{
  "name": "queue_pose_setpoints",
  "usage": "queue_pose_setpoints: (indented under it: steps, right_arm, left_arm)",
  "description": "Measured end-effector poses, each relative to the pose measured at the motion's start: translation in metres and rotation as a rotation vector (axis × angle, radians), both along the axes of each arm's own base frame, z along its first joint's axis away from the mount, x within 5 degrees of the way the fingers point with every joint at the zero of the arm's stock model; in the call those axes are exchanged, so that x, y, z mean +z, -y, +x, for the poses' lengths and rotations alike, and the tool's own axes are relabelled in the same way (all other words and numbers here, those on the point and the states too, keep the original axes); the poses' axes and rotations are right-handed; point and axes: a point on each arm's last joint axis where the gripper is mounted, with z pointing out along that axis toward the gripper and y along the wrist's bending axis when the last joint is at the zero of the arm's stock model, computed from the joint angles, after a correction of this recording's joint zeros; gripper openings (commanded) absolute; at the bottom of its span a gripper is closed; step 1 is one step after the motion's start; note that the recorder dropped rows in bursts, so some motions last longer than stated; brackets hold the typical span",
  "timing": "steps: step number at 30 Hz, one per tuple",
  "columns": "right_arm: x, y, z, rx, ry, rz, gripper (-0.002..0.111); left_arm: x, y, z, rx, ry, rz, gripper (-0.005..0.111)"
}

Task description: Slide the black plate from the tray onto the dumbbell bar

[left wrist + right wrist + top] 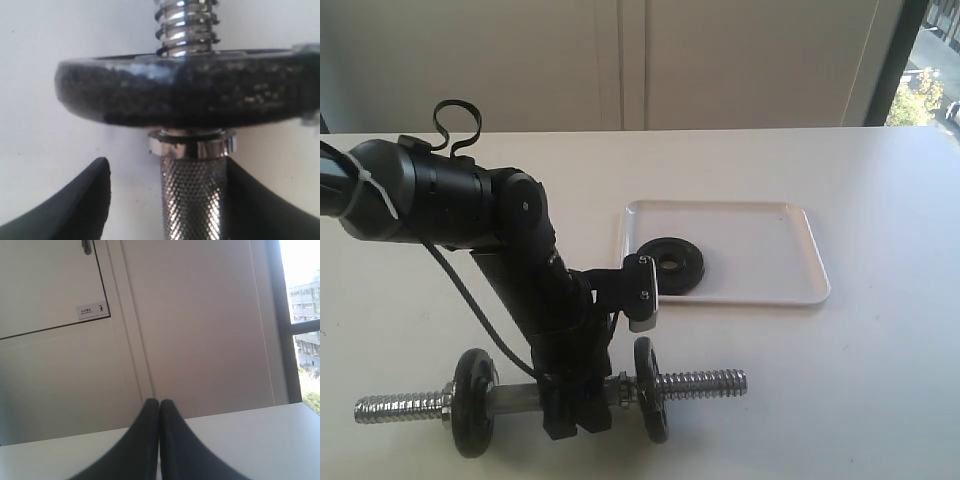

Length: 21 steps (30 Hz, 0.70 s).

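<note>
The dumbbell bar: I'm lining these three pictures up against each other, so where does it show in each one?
Exterior view: the dumbbell bar lies across the bottom of the picture, below the tray, with the open left tool straddling its middle.
Left wrist view: it runs up the centre, through a black disc.
Right wrist view: not in it; only the shut right tool shows.
Shared landmark: the white table.

- My white desk fills the lower frame.
- Pale wall panels stand behind it.
- Daylight enters a window, upper right.
</note>
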Motion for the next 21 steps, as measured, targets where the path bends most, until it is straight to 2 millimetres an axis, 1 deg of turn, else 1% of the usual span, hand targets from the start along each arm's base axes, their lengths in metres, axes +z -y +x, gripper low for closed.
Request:
queue_pose_setpoints:
  steps: [3,7,8,13,17,21]
  right_arm:
    - [0.0,0.0,0.0,0.0,0.0,0.0,0.0]
    - [0.0,0.0,0.0,0.004,-0.002,0.015,0.0]
    - [0.0,0.0,0.0,0.005,-0.002,0.02,0.0]
    - [0.0003,0.0,-0.0001,0.028,-0.009,0.114,0.0]
    - [0.0007,0.0,-0.0002,0.05,-0.015,0.205,0.0]
    - [-0.0016,0.0,0.0004,0.054,-0.043,0.233,0.0]
  left_arm:
    - [-0.0007,0.0001,-0.0005,0.001,-0.009,0.001,0.035]
    - [-0.0006,0.0008,-0.0024,0.005,-0.025,0.002,0.005]
    - [-0.0006,0.001,-0.0023,0.007,-0.024,0.0,0.0]
    - [-0.0001,0.001,-0.0008,0.013,-0.008,-0.001,0.0]
    - [0.0017,0.0004,0.0002,0.049,0.006,-0.006,0.0]
    - [0.0048,0.0,0.0021,0.089,0.029,-0.016,0.0]
